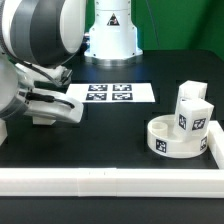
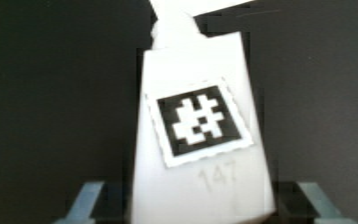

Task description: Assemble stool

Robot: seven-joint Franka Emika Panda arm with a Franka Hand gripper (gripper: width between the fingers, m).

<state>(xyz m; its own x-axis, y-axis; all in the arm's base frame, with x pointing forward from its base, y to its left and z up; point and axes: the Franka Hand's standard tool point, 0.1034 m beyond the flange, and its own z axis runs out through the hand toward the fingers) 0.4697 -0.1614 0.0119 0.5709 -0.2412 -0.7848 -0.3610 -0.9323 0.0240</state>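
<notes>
Rounded, glossy white arm
Smooth pale shells with dark seams between them, a black strip near the wrist; its fingers are bluish grey.

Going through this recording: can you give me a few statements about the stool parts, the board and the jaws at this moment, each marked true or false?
1. The jaws are shut on a white leg that bears a tag. True.
2. The round seat sits at the exterior view's left. False: it sits at the right, close to the white rail.
3. Another leg stands upright on the seat. True.
4. The marker board rests on top of the seat. False: it lies flat on the black table, apart from the seat.
</notes>
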